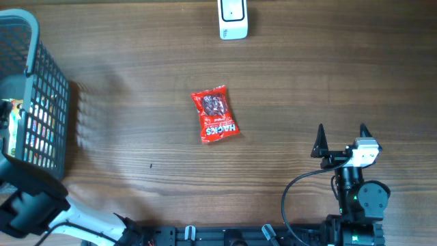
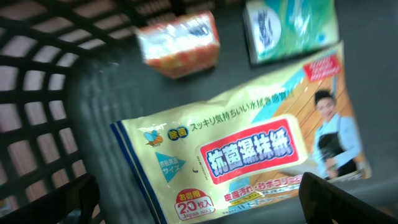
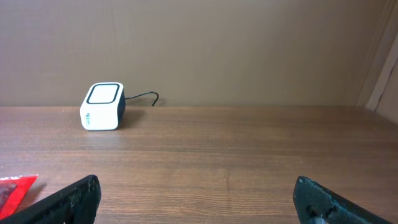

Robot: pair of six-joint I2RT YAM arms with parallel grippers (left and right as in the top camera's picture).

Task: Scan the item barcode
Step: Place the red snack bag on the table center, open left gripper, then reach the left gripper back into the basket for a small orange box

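A red snack packet (image 1: 215, 114) lies flat on the wooden table, left of my right gripper (image 1: 341, 133); its corner shows in the right wrist view (image 3: 15, 186). The white barcode scanner (image 1: 233, 17) stands at the table's far edge, also in the right wrist view (image 3: 102, 106). My right gripper (image 3: 199, 202) is open with nothing between its fingers. My left gripper (image 2: 208, 202) is open inside the grey basket (image 1: 41, 102), above a yellow pack of wipes (image 2: 249, 149) that it does not hold.
An orange box (image 2: 179, 43) and a green-and-white pack (image 2: 289, 28) also lie in the basket, beyond the wipes. The basket's lattice wall (image 2: 37, 93) rises on the left. My left arm (image 1: 27, 201) sits at the table's near left corner.
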